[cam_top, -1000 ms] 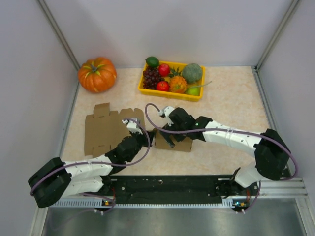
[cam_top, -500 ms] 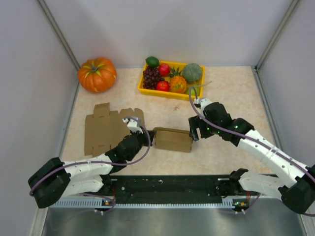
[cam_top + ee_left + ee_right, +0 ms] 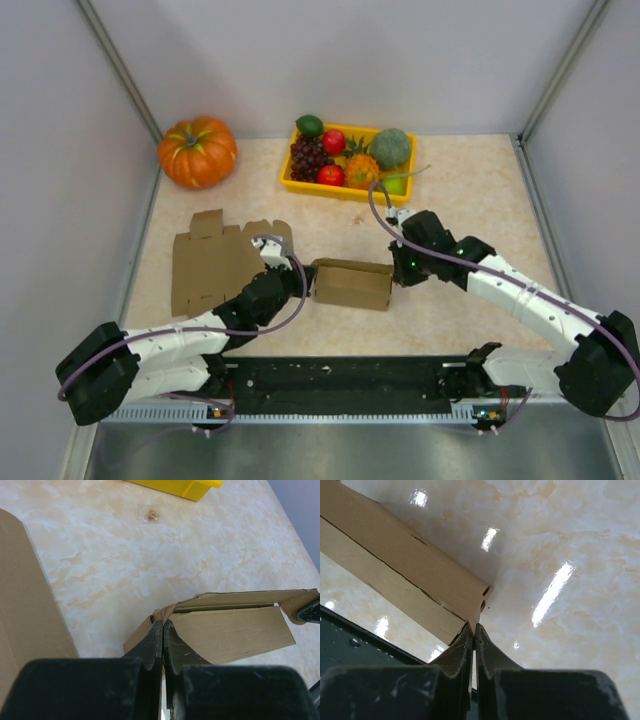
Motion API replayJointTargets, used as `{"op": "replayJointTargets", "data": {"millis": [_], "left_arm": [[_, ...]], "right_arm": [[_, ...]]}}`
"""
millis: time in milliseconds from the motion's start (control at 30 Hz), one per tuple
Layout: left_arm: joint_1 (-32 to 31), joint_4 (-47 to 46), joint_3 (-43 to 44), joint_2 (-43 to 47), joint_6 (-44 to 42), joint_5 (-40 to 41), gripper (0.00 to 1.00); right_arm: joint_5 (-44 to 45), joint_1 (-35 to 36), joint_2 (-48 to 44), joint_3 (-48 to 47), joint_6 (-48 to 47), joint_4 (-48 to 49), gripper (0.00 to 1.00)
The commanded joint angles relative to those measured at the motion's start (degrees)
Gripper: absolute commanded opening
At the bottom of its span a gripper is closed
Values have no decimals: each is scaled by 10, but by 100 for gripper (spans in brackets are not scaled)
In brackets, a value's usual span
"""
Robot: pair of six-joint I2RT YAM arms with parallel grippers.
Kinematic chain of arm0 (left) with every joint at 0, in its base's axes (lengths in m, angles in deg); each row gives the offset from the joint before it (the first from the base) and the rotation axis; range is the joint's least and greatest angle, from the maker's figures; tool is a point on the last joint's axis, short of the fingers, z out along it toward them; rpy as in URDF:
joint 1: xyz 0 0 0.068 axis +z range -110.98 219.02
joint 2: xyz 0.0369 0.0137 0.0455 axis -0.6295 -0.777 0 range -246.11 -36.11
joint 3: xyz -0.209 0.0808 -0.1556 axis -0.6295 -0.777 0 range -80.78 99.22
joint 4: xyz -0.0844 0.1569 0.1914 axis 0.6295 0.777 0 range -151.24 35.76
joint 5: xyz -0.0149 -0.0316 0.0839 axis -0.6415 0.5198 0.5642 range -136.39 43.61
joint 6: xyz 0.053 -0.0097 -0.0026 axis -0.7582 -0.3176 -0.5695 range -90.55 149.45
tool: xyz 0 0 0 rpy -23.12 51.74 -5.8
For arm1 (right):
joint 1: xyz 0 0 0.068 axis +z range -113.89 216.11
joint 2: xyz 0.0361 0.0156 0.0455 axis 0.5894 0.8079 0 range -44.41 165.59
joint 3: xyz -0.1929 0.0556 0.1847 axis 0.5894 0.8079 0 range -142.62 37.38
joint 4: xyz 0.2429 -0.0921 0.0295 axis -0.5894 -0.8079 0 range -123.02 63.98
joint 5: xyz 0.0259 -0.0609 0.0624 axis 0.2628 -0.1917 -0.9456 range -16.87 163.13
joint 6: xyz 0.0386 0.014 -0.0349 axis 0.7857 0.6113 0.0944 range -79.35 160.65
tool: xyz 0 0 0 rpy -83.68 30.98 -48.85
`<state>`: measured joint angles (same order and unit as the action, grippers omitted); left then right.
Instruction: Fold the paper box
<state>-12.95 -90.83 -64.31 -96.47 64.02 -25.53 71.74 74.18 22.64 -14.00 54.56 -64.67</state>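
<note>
Bright, even light from overhead fills the top view, leaving only soft shadows under the arms. In the right wrist view, white glare streaks the glossy table (image 3: 580, 630), and the near right fingers (image 3: 457, 655) are dark and blurred. The left fingers (image 3: 150, 647) look similarly soft.

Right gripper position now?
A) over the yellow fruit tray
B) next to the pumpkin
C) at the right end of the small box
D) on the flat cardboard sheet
C: in the top view the right gripper is at the right end of the paper box, and the right wrist view shows its shut tips pinched at that box corner.
</note>
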Motion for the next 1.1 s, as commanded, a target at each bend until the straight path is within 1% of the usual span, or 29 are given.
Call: {"op": "replayJointTargets", "data": {"millis": [0,100,233,300,333,533,633,833,933,967,1067], "left_arm": [[-7,94,8,-3,1,-14,0],[-10,101,15,-4,11,-10,0],[-15,102,17,-7,31,-6,0],[-20,117,27,-13,44,1,0],[-22,124,30,-15,47,4,0],[-38,120,30,-28,59,18,0],[-51,113,24,-30,61,34,0],[-70,93,6,-32,72,54,0],[-79,93,4,-34,74,65,0],[-81,91,3,-35,75,73,0],[-96,93,-1,-36,74,88,0]], "right_arm": [[-18,1,1,-18,103,10,0],[2,1,-4,-6,196,9,0],[74,20,-21,26,251,26,0],[86,27,-29,38,280,28,0],[105,32,-31,41,288,27,0],[175,66,-53,76,302,40,0],[237,109,-66,100,287,57,0],[271,146,-83,143,289,88,0],[269,148,-96,157,285,98,0],[263,148,-105,157,282,100,3],[237,148,-137,143,263,96,26]]}}
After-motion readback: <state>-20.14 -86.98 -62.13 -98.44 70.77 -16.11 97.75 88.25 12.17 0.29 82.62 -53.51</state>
